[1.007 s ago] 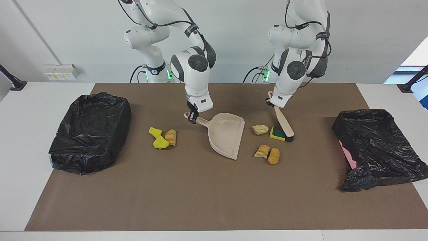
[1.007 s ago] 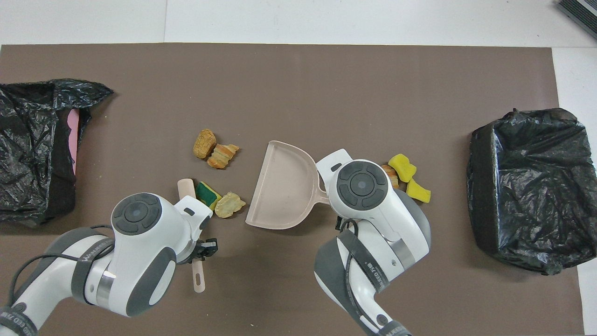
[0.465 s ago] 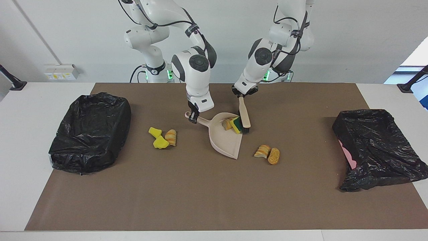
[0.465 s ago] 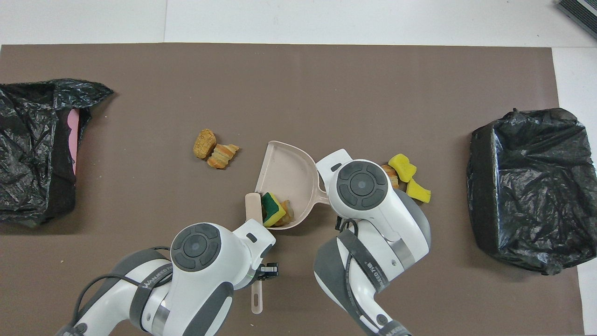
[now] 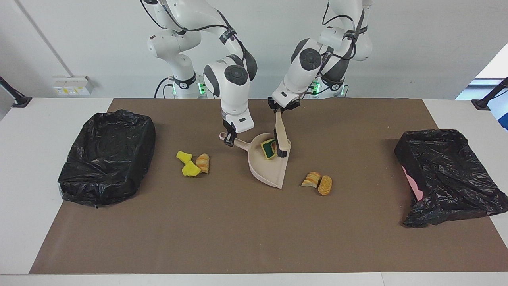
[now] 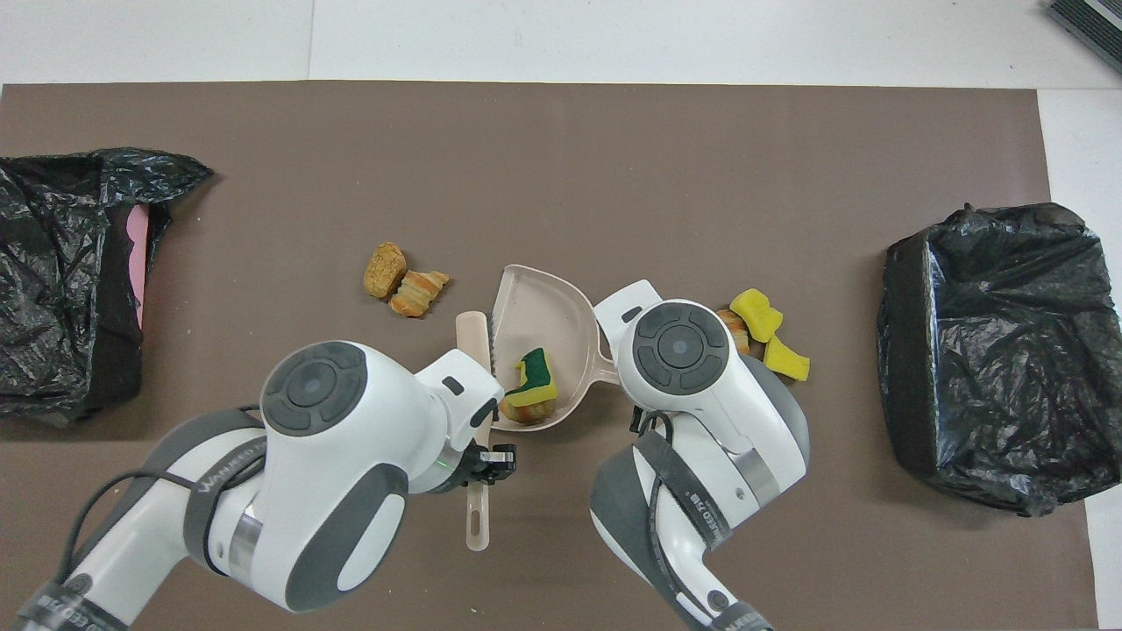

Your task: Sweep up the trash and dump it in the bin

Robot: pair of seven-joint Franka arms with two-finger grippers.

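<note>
Left pincer point(image 5: 278, 111): clamped on the beige hand brush point(image 5: 281, 137), lifting it up off the dustpan.
Right pincer point(image 5: 228, 140): clamped on the beige plastic dustpan point(image 5: 270, 169) handle, bracing it.

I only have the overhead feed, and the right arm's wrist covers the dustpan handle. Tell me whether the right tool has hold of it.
Observer: Yes. In the facing view the right tool is shut on the handle of the dustpan.
Operator: Tell me what is half hidden under that arm beside the yellow chunks.
Observer: One striped chunk. The facing view shows all of it, right beside the yellow chunks.
Operator: Report how the brush stands.
Observer: The brush is nearly level in the left tool, bristles down at the dustpan's mouth, beside the green chunk.
</note>
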